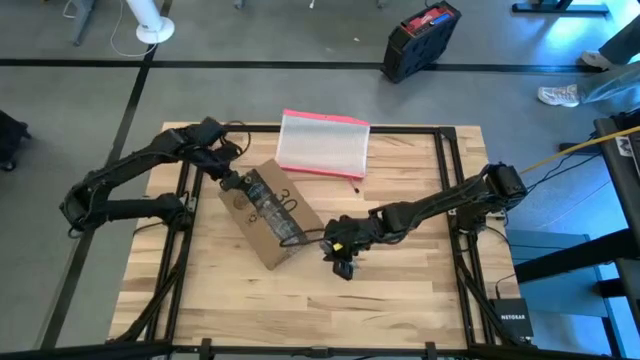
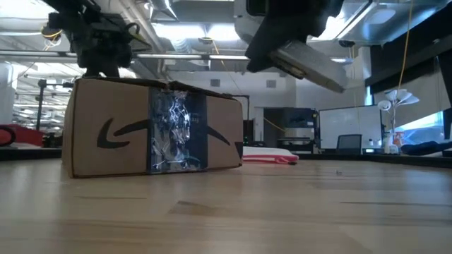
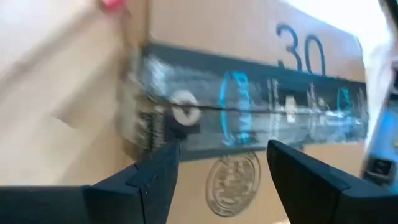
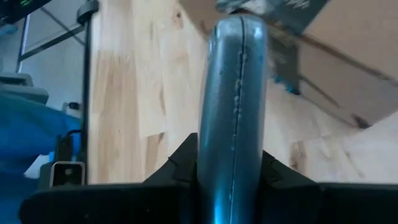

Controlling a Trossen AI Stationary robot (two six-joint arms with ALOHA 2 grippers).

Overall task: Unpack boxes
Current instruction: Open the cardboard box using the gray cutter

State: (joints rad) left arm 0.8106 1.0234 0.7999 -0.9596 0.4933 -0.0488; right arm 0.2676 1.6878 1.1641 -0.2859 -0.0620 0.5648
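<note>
One brown corrugated cardboard box (image 1: 268, 214) lies closed on the light wooden plank counter (image 1: 400, 290), roughly at the middle and slightly toward the left edge, turned at an angle to the counter's sides. A single strip of black printed tape (image 1: 272, 212) runs lengthwise over its top and down the end that faces the low camera, where a dark curved arrow logo (image 2: 116, 132) shows on either side of the strip; the tape looks glossy and wrinkled there. With the flaps shut, nothing inside it can be seen. One flat clear plastic pouch (image 1: 322, 144) with a pink-red border lies near the far edge of the counter, apart from the box. One black and red case (image 1: 421, 38) stands on the grey floor beyond the far edge. Two dark arms are at work. The left end effector (image 1: 232, 182) sits over the far end of the box, its two fingers (image 3: 152, 180) spread wide with the tape strip showing between them, and its wrist view also shows a printed "30" and a round stamp on the cardboard. The right end effector (image 1: 340, 258) is near the box's near end, just off its corner over bare wood, its fingers pinching a narrow, rounded grey-blue tool (image 4: 233, 106) that points toward the taped end of the box.
</note>
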